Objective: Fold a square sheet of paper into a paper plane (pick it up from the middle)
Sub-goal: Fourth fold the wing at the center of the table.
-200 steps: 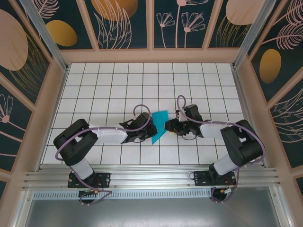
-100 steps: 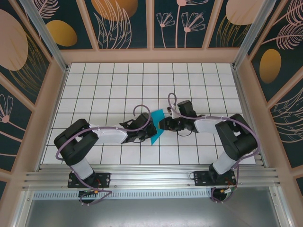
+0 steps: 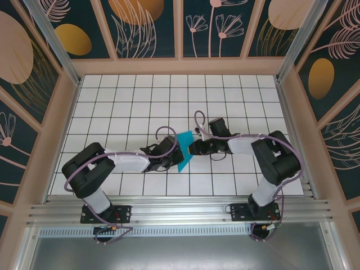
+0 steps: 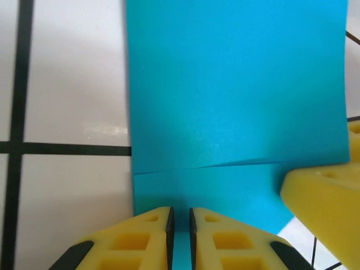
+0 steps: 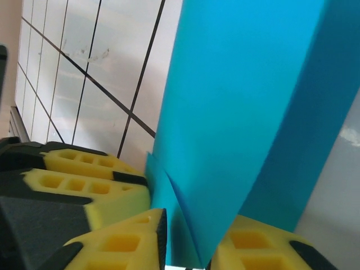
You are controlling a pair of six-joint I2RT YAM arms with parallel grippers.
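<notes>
The white tiled tabletop (image 3: 112, 101) is the biggest thing here, and the two arms reach in toward its middle. Between them is the sheet of paper (image 3: 184, 152), blue and already folded smaller. It lies on the tiles, with both grippers at its edge. The left gripper (image 3: 172, 156) is pinched almost closed on the bottom edge of the paper, with only a thin blue strip between its yellow fingers (image 4: 140, 236). The right gripper (image 3: 194, 147) also has the paper between its fingers and is still closing on it. The two grippers are just beside each other, so they could bump. The paper is thin. If the arms pull away from each other, I think it could rip. If one gripper lets go too early, the paper could spring open and the fold could come out crooked. A small crease line (image 4: 225, 165) runs across the paper, and a hard squeeze could make more wrinkles there.
</notes>
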